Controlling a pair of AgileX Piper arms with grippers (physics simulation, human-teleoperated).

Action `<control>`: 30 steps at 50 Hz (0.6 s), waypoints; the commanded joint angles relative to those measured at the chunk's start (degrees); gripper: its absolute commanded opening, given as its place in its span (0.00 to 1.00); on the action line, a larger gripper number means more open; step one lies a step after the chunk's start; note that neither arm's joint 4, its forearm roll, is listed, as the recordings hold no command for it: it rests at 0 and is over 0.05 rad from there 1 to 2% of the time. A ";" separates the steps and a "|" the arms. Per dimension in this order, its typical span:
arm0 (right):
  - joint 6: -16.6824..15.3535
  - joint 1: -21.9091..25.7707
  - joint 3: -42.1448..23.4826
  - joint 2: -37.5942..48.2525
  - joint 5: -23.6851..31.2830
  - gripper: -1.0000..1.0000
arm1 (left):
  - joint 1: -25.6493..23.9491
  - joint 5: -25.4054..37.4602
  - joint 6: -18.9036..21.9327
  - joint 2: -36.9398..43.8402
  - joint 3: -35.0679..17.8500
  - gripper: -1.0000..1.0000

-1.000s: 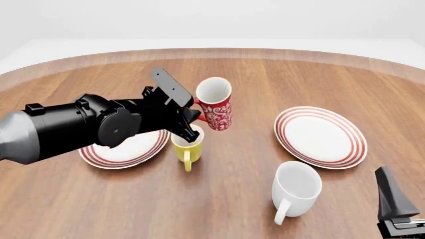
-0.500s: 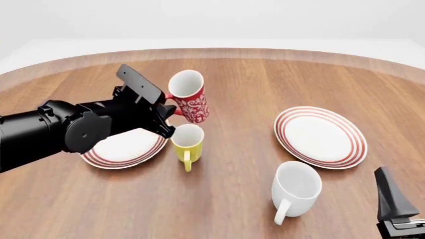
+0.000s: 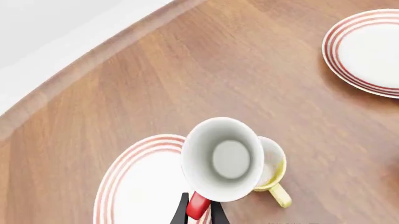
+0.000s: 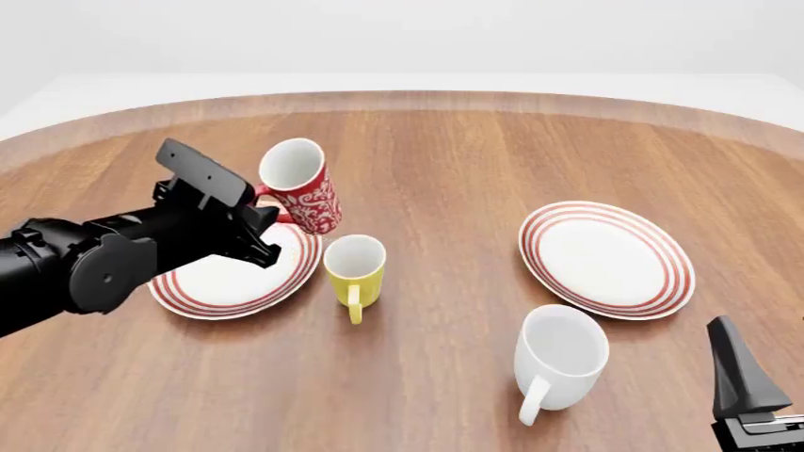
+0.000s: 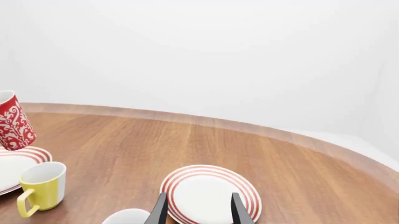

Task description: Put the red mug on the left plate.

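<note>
The red mug [image 4: 301, 191], with its white scroll pattern, hangs tilted in the air over the far right rim of the left plate [image 4: 224, 285]. My left gripper [image 4: 267, 218] is shut on the mug's red handle. From the left wrist view I look down into the mug's white inside [image 3: 224, 158], with the left gripper [image 3: 198, 213] pinching the handle and the left plate [image 3: 134, 189] below. The right wrist view shows the red mug [image 5: 14, 122] at its edge. My right gripper [image 5: 199, 212] stays open and holds nothing at the near right.
A yellow mug [image 4: 354, 271] stands just right of the left plate, close under the red mug. A second ringed plate [image 4: 607, 259] lies at the right, and a white mug [image 4: 559, 358] stands in front of it. The right gripper's finger [image 4: 739, 381] shows at the near right corner.
The left arm has carried the red mug leftward and a little lower, from above the yellow mug to over the left plate's rim. The right arm has not moved.
</note>
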 commanded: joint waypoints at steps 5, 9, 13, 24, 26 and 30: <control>-0.06 0.04 0.02 0.00 0.04 1.00 | 6.17 -3.72 0.22 -0.29 4.02 0.00; -0.01 0.02 -0.05 0.00 0.15 1.00 | 7.12 -4.81 0.18 0.09 4.80 0.00; -0.02 0.07 0.03 0.00 0.09 1.00 | 8.27 -6.74 0.21 0.31 6.59 0.00; 0.02 0.04 -0.08 0.00 0.18 1.00 | 12.04 -11.35 0.18 2.82 9.12 0.00; -0.03 0.07 -0.04 0.00 0.14 1.00 | 12.55 -11.57 0.14 3.00 9.17 0.00; -0.03 0.05 -0.13 0.00 0.28 1.00 | 13.74 -12.53 0.98 4.16 9.01 0.00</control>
